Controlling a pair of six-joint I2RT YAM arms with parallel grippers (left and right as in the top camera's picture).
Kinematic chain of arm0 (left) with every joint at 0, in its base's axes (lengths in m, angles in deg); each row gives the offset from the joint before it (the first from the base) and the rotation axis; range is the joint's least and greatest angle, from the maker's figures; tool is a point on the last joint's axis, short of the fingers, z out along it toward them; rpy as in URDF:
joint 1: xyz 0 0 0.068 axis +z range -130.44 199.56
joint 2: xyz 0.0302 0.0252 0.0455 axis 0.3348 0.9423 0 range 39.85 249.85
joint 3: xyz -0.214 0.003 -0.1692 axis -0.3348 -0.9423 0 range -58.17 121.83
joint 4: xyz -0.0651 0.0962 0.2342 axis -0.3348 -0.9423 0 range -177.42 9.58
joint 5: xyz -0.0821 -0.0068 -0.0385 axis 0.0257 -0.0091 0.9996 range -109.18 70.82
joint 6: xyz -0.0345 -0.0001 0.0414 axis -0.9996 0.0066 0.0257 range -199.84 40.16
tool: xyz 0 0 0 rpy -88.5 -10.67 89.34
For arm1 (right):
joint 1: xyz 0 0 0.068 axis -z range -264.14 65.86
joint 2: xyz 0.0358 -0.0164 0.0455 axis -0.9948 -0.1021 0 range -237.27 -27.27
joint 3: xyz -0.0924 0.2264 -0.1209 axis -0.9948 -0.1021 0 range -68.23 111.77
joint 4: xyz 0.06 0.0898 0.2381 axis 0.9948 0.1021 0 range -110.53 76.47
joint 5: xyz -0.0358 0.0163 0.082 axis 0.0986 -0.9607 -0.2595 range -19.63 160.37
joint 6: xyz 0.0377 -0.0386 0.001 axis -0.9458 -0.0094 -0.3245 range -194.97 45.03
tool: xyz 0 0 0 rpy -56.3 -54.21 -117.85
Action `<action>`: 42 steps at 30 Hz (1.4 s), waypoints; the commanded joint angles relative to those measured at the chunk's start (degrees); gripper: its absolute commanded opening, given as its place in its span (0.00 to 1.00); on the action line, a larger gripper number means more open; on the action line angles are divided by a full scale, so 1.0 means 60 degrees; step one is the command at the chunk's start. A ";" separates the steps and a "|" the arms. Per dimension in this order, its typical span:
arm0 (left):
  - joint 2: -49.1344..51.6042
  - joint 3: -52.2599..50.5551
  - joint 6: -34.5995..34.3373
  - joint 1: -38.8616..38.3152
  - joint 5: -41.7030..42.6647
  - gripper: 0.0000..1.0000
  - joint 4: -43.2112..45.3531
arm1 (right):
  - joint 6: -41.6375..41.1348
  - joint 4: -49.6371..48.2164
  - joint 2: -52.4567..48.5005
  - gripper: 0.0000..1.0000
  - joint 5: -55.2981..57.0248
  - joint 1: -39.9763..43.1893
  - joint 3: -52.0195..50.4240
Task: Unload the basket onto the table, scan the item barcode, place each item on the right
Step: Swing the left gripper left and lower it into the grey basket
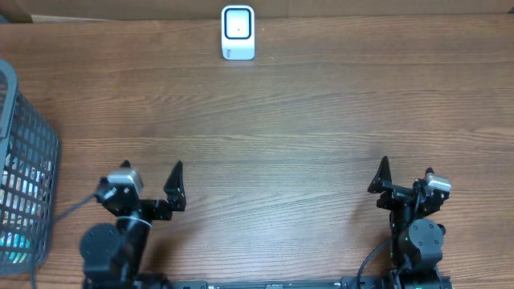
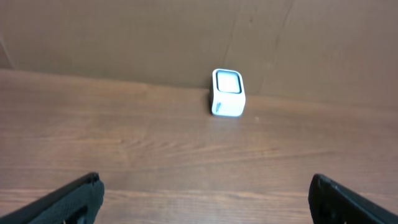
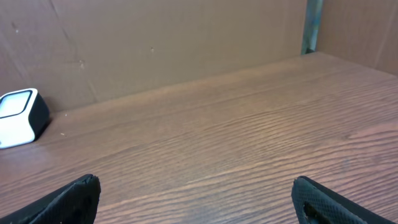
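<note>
A small white barcode scanner [image 1: 238, 32] with a pale, dark-rimmed window stands upright at the far edge of the wooden table; it also shows in the left wrist view [image 2: 228, 93] and at the left of the right wrist view [image 3: 18, 115]. Blue and white items [image 1: 18, 189] lie inside a grey mesh basket at the left edge, only partly visible through the mesh; no barcode shows. My left gripper [image 1: 173, 186] [image 2: 205, 183] is open and empty near the front edge. My right gripper [image 1: 382, 178] [image 3: 196, 183] is likewise open and empty, far from the scanner.
The grey mesh basket [image 1: 44, 148] stands at the table's left edge, beside the left arm. A brown cardboard wall [image 2: 186, 37] runs behind the scanner along the table's back. Bare wood lies between both grippers and the scanner.
</note>
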 commanded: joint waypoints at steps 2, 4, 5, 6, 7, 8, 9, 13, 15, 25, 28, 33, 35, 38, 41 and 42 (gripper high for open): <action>0.2208 0.2856 0.0288 -0.0011 0.0138 1.00 -0.1366 | -0.0022 -0.0033 0.0022 1.00 0.0025 0.0062 0.0095; 0.3351 0.4444 0.0288 -0.0011 0.0138 1.00 -0.2506 | -0.0018 -0.0033 0.0022 1.00 0.0025 0.0062 0.0095; 0.3872 0.5260 0.0288 -0.0011 0.0135 1.00 -0.3195 | -0.0018 -0.0033 0.0022 1.00 0.0025 0.0062 0.0095; 0.4426 0.6164 0.0364 -0.0011 0.0135 1.00 -0.3945 | -0.0018 -0.0033 0.0022 1.00 0.0025 0.0062 0.0095; 0.4958 0.7049 0.0528 -0.0011 0.0138 0.99 -0.4659 | -0.0018 -0.0033 0.0022 1.00 0.0025 0.0062 0.0095; 0.5413 0.7817 0.0652 -0.0011 0.0142 1.00 -0.5249 | -0.0022 -0.0033 0.0022 1.00 0.0025 0.0062 0.0095; 0.5927 0.8677 0.0772 -0.0011 0.0157 1.00 -0.5883 | -0.0018 -0.0033 0.0022 1.00 0.0025 0.0062 0.0095; 0.7646 1.1712 0.1086 -0.0011 0.0364 1.00 -0.7879 | -0.0018 -0.0033 0.0022 1.00 0.0025 0.0062 0.0095; 0.8207 1.2717 0.1111 -0.0011 0.0361 1.00 -0.8284 | -0.0018 -0.0033 0.0022 1.00 0.0025 0.0062 0.0095; 0.8998 1.3548 -0.1344 0.0725 -0.2466 1.00 -0.8597 | -0.0018 -0.0033 0.0022 1.00 0.0025 0.0062 0.0095; 0.9009 1.3551 -0.2051 0.1905 -0.2943 0.99 -0.8531 | -0.0022 -0.0033 0.0022 1.00 0.0025 0.0062 0.0095; 0.9173 1.3570 -0.2528 0.4623 -0.2601 0.99 -0.8087 | -0.0022 -0.0033 0.0022 1.00 0.0025 0.0062 0.0095; 0.9442 1.3570 -0.3020 0.5541 -0.1920 0.98 -0.8076 | -0.0018 -0.0033 0.0022 1.00 0.0025 0.0062 0.0095; 1.0182 1.3570 -0.3479 0.6331 -0.1093 0.96 -0.8116 | -0.0018 -0.0033 0.0022 1.00 0.0025 0.0062 0.0095; 1.1049 1.3570 -0.3767 0.6929 -0.1155 0.94 -0.8491 | -0.0018 -0.0033 0.0022 1.00 0.0025 0.0062 0.0095; 1.1336 1.3570 -0.3861 0.7173 -0.1147 0.93 -0.8648 | -0.0018 -0.0033 0.0022 1.00 0.0025 0.0062 0.0095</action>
